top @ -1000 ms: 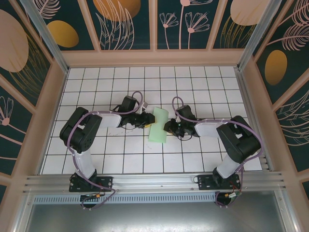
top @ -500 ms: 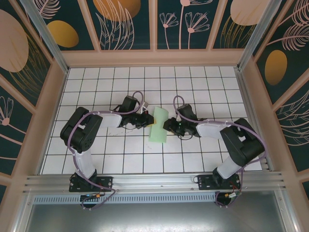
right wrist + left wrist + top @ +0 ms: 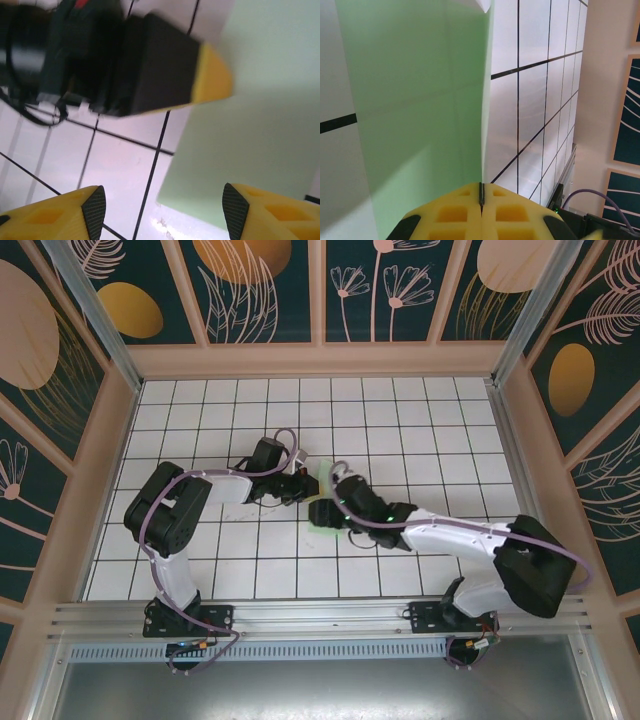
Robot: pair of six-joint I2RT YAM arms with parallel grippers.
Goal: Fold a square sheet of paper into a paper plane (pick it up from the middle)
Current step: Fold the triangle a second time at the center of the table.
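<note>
Sheet of paper [image 3: 420,100], part folded, lies flat mid-table [image 3: 200,410] between the two grippers. I judge it light, floppy, quick to crease and prone to slide on the tiles, so I'd take it at an edge or fold, not the flat face. Left gripper [image 3: 481,192] has its pads pressed together with the folded edge running into the seam, so it looks pinched; that arm sits low, reaching in from the left. Right gripper [image 3: 161,200] has its jaws wide apart and holds nothing. It hovers over a corner of the sheet, arm stretched far across.

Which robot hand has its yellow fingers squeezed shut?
The left gripper: its yellow pads press together on the edge of the green paper. The right gripper has its fingers spread wide apart.
</note>
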